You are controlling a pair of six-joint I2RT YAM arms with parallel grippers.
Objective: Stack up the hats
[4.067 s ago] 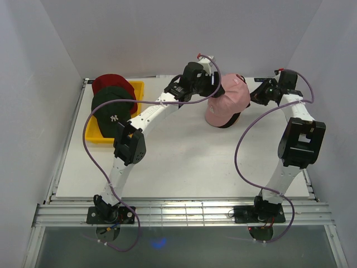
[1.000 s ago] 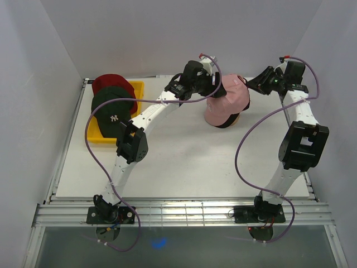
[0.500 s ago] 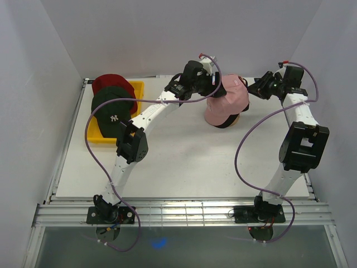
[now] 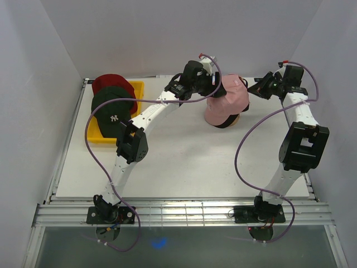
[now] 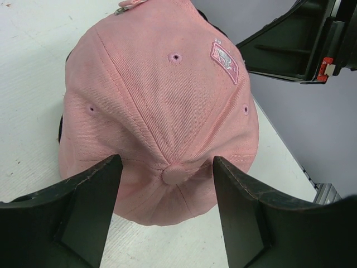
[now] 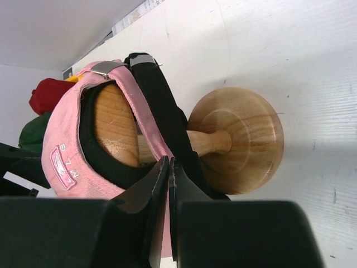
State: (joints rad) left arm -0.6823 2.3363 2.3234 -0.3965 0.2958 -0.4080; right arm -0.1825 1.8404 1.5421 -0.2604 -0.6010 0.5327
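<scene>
- Pink cap [image 5: 162, 106] on wooden stand [image 6: 245, 139], crown just under your left claw [image 5: 165, 167], jaws wide.
- Your right claw [image 6: 168, 162] is pinched closed, tips at that cap's back edge.
- Green cap [image 4: 113, 109] atop red cap [image 4: 106, 82], well left.

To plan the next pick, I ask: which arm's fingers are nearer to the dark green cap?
Left. The left fingers hang open over the pink cap, to the right of the green cap. The right fingers are shut, farther right, beyond the pink cap.
</scene>
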